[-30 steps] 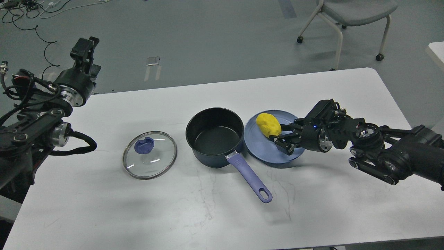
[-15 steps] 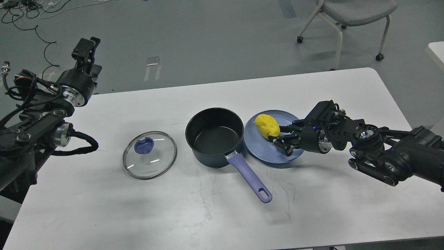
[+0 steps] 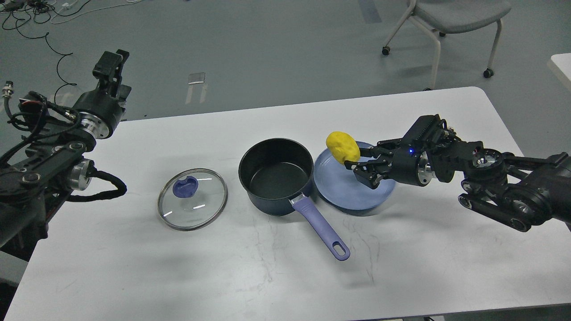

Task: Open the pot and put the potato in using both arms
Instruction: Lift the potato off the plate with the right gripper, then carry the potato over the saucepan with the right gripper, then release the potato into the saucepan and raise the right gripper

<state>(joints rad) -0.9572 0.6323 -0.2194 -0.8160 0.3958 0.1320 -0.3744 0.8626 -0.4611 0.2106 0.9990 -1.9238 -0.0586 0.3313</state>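
Observation:
The dark pot (image 3: 275, 175) with a purple handle stands open at the table's middle. Its glass lid (image 3: 192, 199) with a blue knob lies flat on the table to the pot's left. My right gripper (image 3: 355, 161) is shut on the yellow potato (image 3: 342, 147) and holds it just above the left rim of the blue plate (image 3: 352, 191), to the right of the pot. My left gripper (image 3: 109, 67) is raised beyond the table's far left corner, away from everything; its fingers cannot be told apart.
The white table (image 3: 285, 276) has a wide bare front area. A grey chair on castors (image 3: 450, 18) stands on the floor behind the table's far right. Cables (image 3: 40, 18) lie on the floor at the far left.
My right gripper has lifted the potato off the plate and moved it slightly up and left. The left arm has barely moved.

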